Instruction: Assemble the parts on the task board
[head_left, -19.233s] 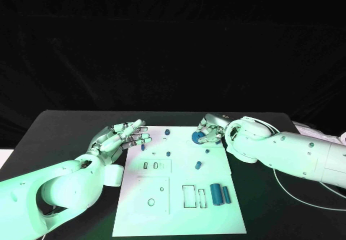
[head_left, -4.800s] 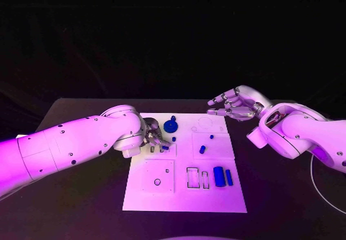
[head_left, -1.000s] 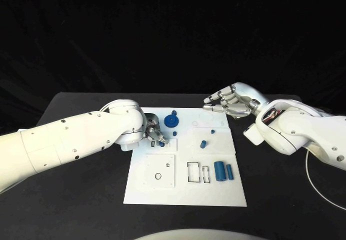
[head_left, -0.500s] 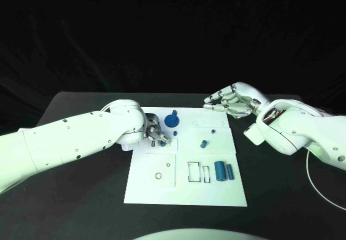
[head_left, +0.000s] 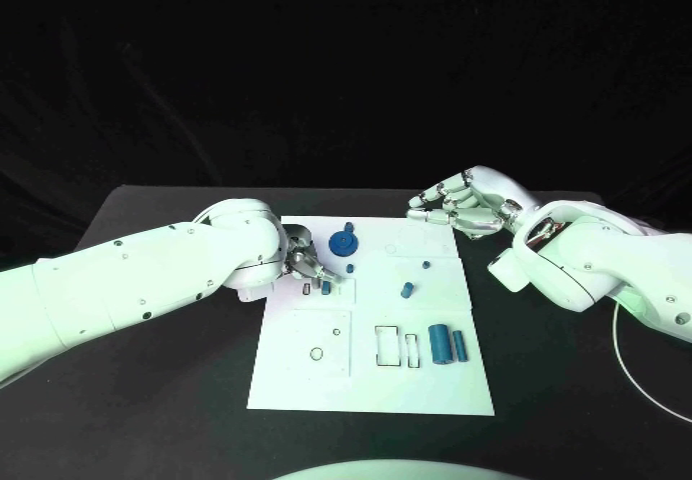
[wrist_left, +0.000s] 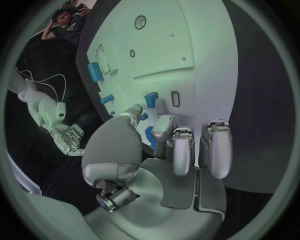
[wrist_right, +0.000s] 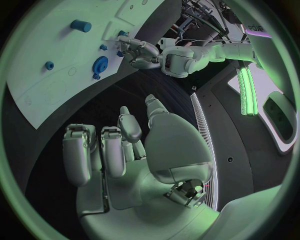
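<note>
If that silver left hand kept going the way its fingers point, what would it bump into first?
Probably the small blue block standing in the white task board: the left hand has its fingertips right at it, though whether they touch is unclear.

The flat white plastic task board (head_left: 378, 350) lies on the black counter (head_left: 159, 400). The small parts on it are blue: a round blue gear (head_left: 343, 242), a fat blue cylinder (head_left: 440, 343) and a thin blue bar (head_left: 460, 346). Thin black outlines mark the board's slots. The shiny silver left hand (head_left: 306, 262) and silver right hand (head_left: 459, 205) sit on smooth white arms
</note>
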